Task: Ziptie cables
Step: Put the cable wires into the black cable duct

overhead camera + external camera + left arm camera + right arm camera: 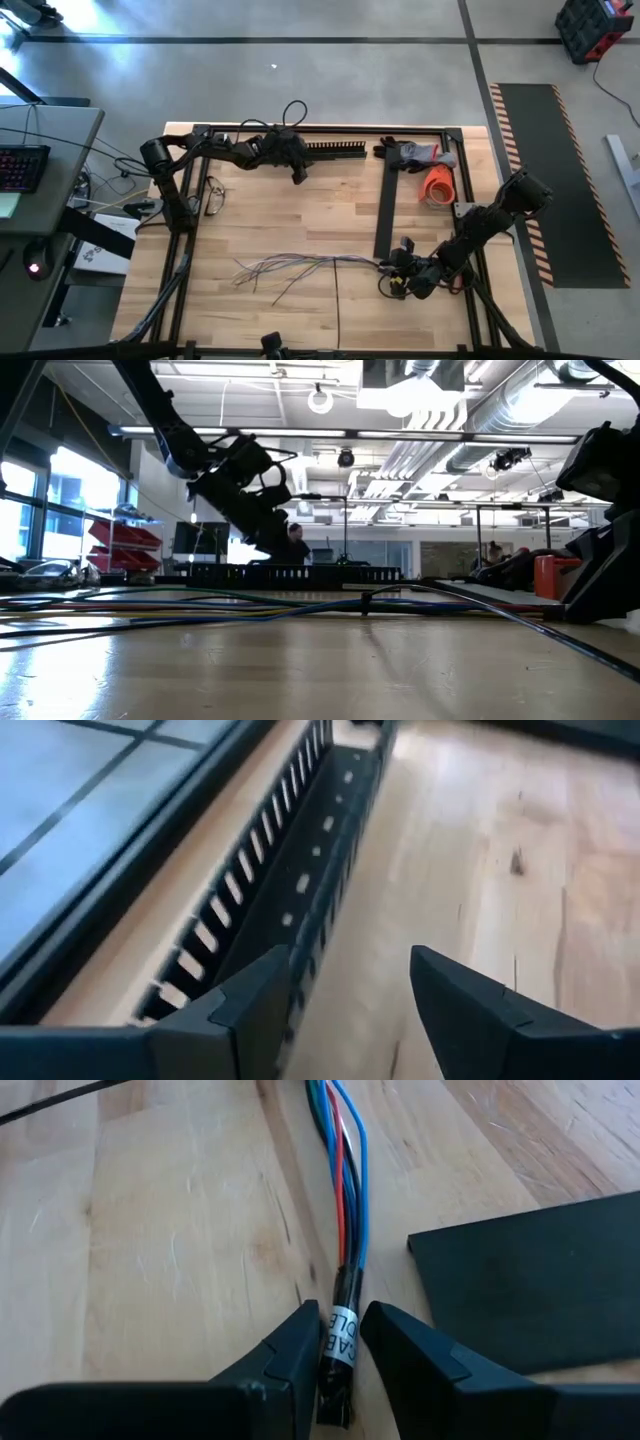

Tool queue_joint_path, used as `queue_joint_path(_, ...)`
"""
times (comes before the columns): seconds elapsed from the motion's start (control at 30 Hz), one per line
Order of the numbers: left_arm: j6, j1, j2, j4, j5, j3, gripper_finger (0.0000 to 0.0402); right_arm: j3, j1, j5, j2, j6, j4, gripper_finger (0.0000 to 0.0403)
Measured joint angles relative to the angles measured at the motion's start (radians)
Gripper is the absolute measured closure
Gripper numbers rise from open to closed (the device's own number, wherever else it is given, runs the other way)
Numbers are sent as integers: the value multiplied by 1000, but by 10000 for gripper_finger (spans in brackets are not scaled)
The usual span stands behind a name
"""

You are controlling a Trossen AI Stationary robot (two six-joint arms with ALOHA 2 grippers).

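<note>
- We've got the cables [300,266] lying on the wooden desk [290,220] near its front edge, fanned out into loose separate ends toward the left and gathered into one bundle toward the right.
- Our right gripper [341,1342] sits low near the front right corner, and its fingers are part open around the bundled end of the cables [342,1330], right at a black sleeve with a white printed label [340,1342]. Blue, red, green and black wires run out of that sleeve across the wood.
- Just beside that gripper there's a flat black cover strip [530,1290] lying on the desk; from above it runs from the back edge area down toward the front right [384,205].
- Our left gripper [345,995] is up at the back edge, fingers apart and holding nothing, hovering by the middle of the long black slotted duct [290,870], which lies along that back edge [335,150].
- Near the back right corner we can see a grey glove [415,153] and an orange roll [437,186].
</note>
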Motion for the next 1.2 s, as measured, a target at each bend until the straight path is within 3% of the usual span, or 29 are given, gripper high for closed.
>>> queue_joint_path(0.2,83,14,9,-55,-39,3,245,-1,-2,3,0,-15,20,319)
queue_joint_path(0.33,78,12,12,-68,-32,4,306,-2,-4,4,1,-45,46,338)
queue_joint_path(0.5,25,4,20,-132,41,-1,392,47,-4,-1,2,-102,-18,393)
queue_joint_path(0.77,-49,-148,16,-272,-23,0,400,180,15,0,2,-133,-179,392)
queue_joint_path(0.97,-76,-302,-61,-279,-269,-3,399,262,32,14,1,-142,-311,392)
queue_joint_path(1.1,19,-304,-148,-280,-320,7,371,272,31,24,1,-149,-343,392)
queue_joint_path(1.2,217,-281,-190,-274,-360,8,327,273,24,43,1,-150,-363,392)
